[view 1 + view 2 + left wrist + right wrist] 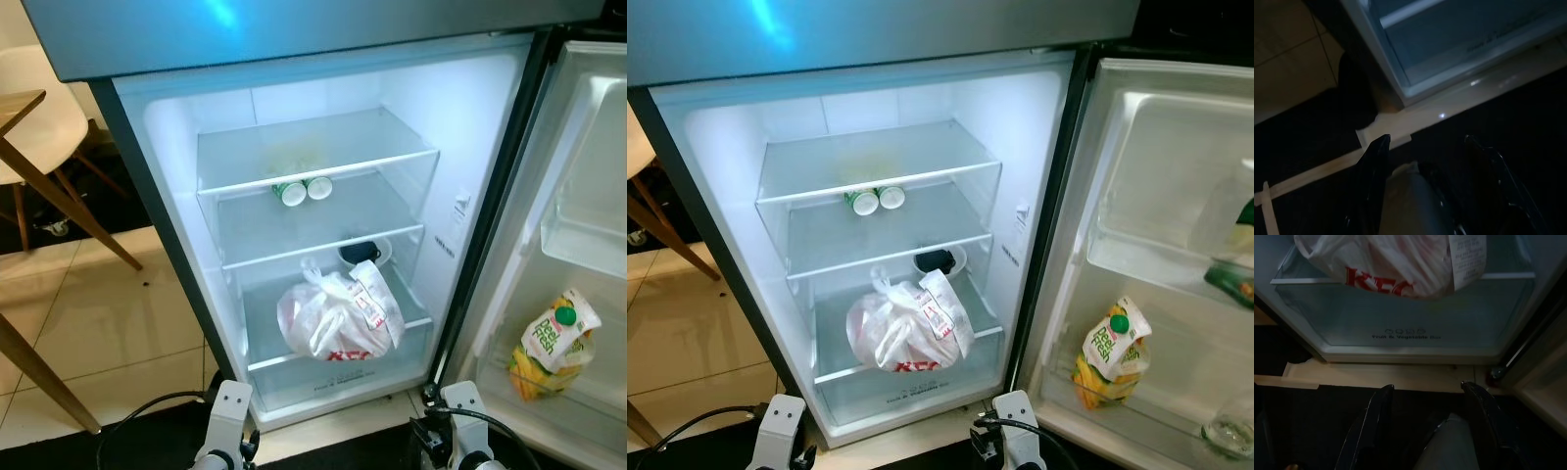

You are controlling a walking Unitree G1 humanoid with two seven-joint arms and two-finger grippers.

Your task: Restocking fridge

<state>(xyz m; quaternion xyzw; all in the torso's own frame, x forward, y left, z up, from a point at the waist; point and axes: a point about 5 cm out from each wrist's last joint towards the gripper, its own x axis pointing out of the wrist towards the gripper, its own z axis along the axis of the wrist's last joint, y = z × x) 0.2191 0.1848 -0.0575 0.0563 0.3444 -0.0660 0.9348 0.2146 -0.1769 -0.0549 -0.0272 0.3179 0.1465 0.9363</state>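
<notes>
The fridge (323,98) stands open and lit in front of me. On the middle glass shelf lie two small green-and-white bottles (302,189). One shelf lower sits a white bowl (364,253) with something dark in it, and in front of it a knotted white KFC bag (338,315) with a receipt, above the vegetable box (1405,333). A yellow juice carton (552,343) stands in the lower door rack. Both arms hang low before the fridge. My left gripper (1426,142) is open over the dark mat. My right gripper (1427,387) is open, pointing at the fridge's base.
The fridge door (1176,196) is swung open on the right, with a bottle (1236,230) in its upper rack and a glass (1227,431) at the bottom. A wooden table leg (69,201) and a white chair (39,108) stand left on the tiled floor. Cables (147,406) trail by my arms.
</notes>
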